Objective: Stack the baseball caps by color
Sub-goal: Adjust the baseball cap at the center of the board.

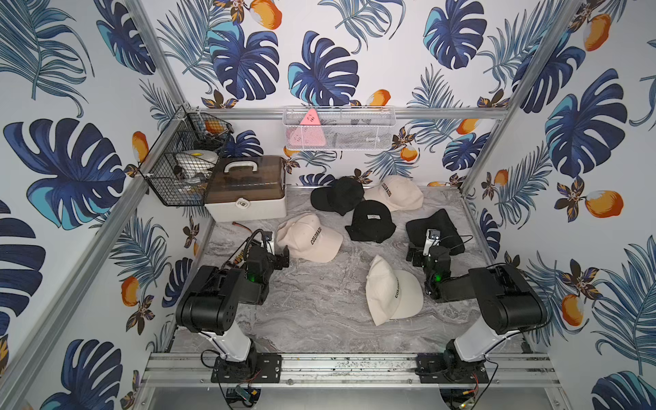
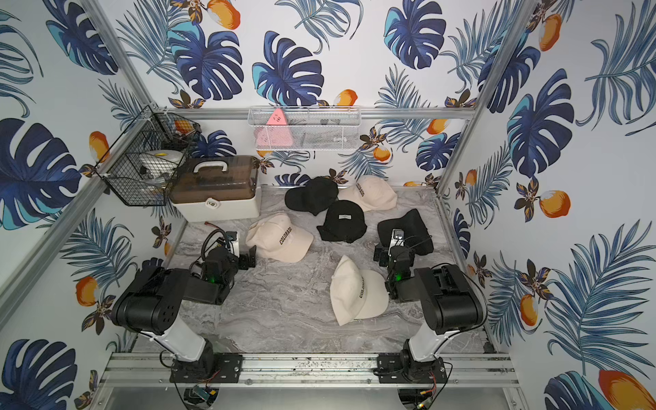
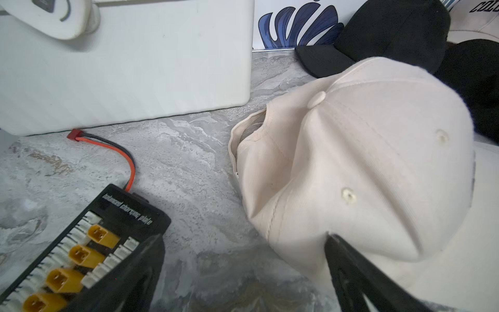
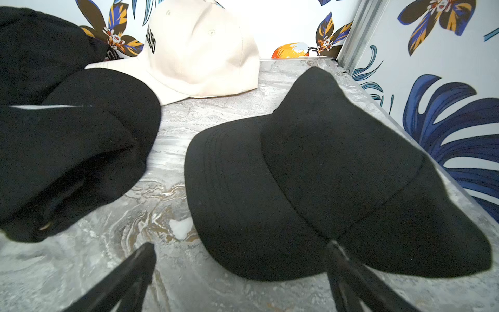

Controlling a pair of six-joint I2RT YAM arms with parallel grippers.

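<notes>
Left gripper (image 3: 244, 240) jaws spread beside creased cream cap (image 3: 364, 162); right gripper (image 4: 241, 244) likewise, at plain black cap (image 4: 337, 175).

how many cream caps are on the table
3 cream caps: one left of centre, one nearest the front, one at the back. No hidden ones evident.

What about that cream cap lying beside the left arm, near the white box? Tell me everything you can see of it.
The cream cap is soft cotton-looking fabric, stitched in panels, with a cloth button on top and small sewn eyelets. Black COLORADO lettering crosses its front. It sits crown up, unstacked, on the grey marbled table, its back opening facing the white box, brim away from it. The open left end effector has one finger right at the crown; contact can't be confirmed.
</notes>
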